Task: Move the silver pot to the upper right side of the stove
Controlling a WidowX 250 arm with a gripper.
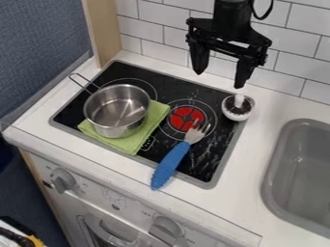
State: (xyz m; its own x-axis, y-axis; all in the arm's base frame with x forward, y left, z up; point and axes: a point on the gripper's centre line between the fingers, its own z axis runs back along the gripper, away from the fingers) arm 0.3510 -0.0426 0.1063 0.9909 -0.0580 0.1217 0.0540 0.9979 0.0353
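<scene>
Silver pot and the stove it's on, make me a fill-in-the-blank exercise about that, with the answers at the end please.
The silver pot sits on a cloth whose colour is ____.
The fork lying partly on the stove has a ____ handle.
The fork's tines lie over a burner with a centre coloured ____.
The gripper is empty, and its fingers are ____ rather than shut.

Missing words, in order: green; blue; red; open.
</scene>
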